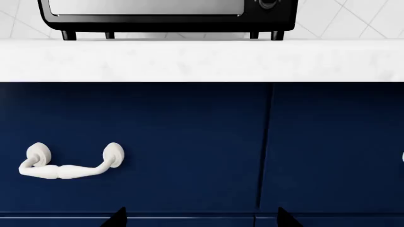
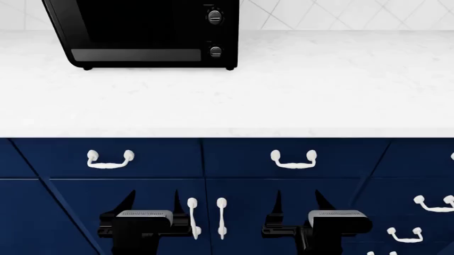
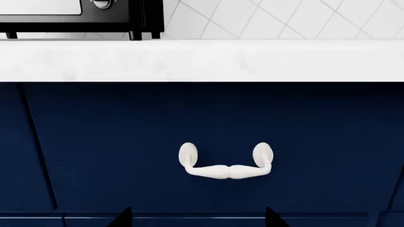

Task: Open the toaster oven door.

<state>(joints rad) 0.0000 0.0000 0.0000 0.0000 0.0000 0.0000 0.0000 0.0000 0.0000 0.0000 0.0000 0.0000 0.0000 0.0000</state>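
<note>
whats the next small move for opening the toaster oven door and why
Probably raise the left gripper toward the toaster oven. Both grippers hang open, low before the navy cabinets, below the countertop, and the door looks shut, with the oven on the left.

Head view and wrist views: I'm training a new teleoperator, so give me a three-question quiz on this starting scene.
1. True or false: the toaster oven stands on the white countertop.
2. Both grippers, left gripper and right gripper, hang: A) above the countertop, B) in front of the navy cabinets, C) at the oven.
3. Fill in: the oven's knobs sit on its ____ side in the head view.

Key: 1 true; 2 B; 3 right.
</note>
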